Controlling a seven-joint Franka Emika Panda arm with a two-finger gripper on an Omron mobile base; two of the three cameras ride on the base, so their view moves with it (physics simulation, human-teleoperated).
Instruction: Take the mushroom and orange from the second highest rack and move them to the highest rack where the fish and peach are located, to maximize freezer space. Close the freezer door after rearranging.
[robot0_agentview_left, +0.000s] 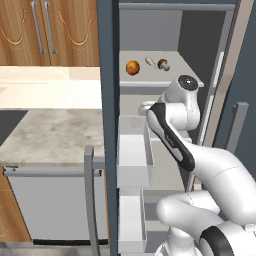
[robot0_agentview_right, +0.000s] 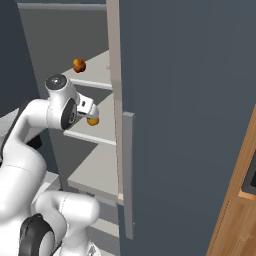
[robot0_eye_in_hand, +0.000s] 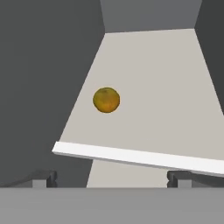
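The freezer door (robot0_agentview_right: 185, 125) is seen standing open, and the white arm is reached into the compartment. On the highest rack (robot0_agentview_left: 187, 67) three things are laid out: a round peach (robot0_agentview_left: 132, 68) toward the left, a small pale fish (robot0_agentview_left: 149, 61) in the middle, and a brown-capped mushroom (robot0_agentview_left: 163, 64) just to the right of the fish, none of them touching. The orange (robot0_eye_in_hand: 106, 99) is shown resting on the second highest rack (robot0_eye_in_hand: 148, 105), toward its left side and a little back from the white front edge. In the right base view the orange (robot0_agentview_right: 93, 121) is seen just beside the end of the hand, with the peach (robot0_agentview_right: 78, 65) on the rack above it. The pincer (robot0_eye_in_hand: 111, 178) is held in front of the rack's front edge, below and short of the orange; its two dark fingertips (robot0_eye_in_hand: 43, 178) are set wide apart, so it is released and nothing is held between them. To the left of the freezer, a marbled counter (robot0_agentview_left: 50, 135) is seen under wooden cabinets (robot0_agentview_left: 47, 32).
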